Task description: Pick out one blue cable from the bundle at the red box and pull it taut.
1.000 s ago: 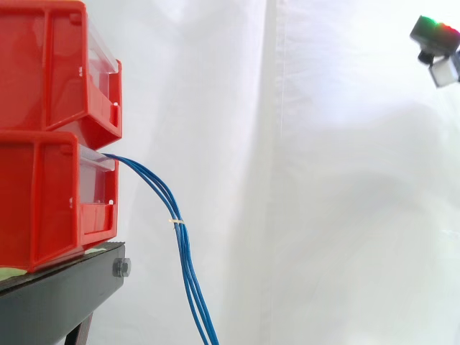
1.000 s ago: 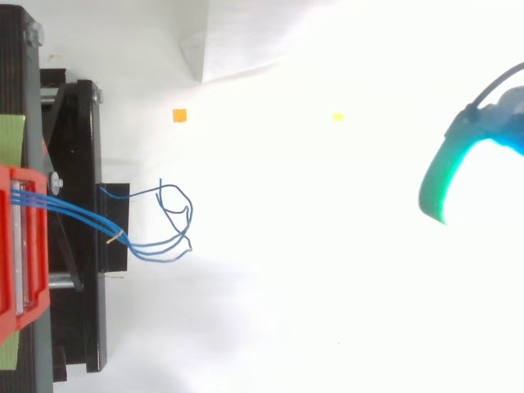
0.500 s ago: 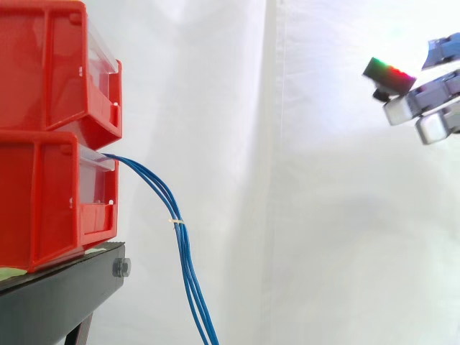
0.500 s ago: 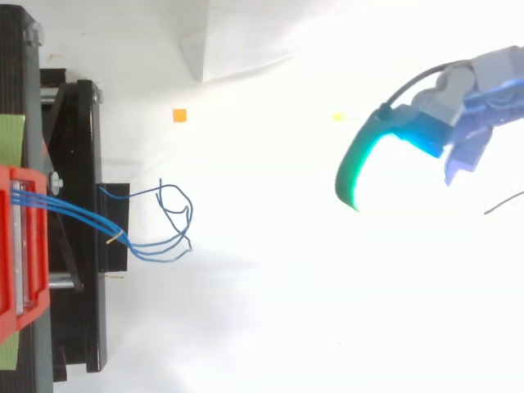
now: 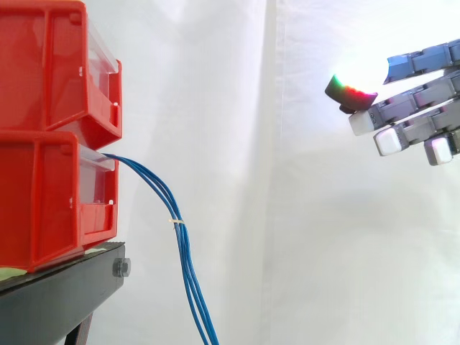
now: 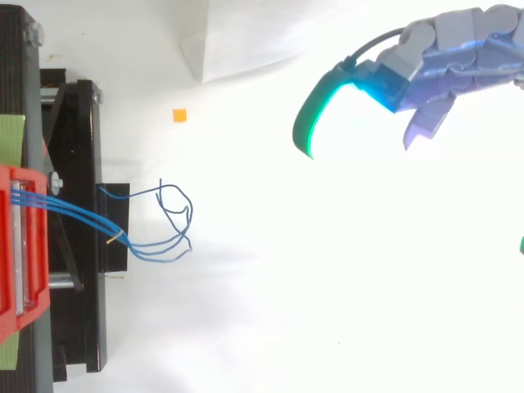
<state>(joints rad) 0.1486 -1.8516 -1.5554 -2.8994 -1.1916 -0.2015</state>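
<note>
A bundle of thin blue cables (image 5: 183,251) comes out of the lower red bin (image 5: 50,194) and hangs down past the black stand, tied with a small yellowish band (image 5: 176,221). From above, the blue cables (image 6: 155,237) run off the stand and end in loose loops. My hand (image 5: 420,108) is at the right, well above and far right of the bundle, with its fingers stretched out toward the left and nothing between them. In the top view my hand (image 6: 442,57) is at the upper right, its glowing green pad pointing toward the stand.
Two red bins are stacked, the upper one (image 5: 50,65) on the lower. They stand on a black stand (image 5: 65,295) at the left. A white curtain fills the background. A small orange marker (image 6: 178,115) lies on the white floor.
My hand has come in from the right edge toward the left, nearer the bins, with more of its fingers now in view. The cables have not moved.
</note>
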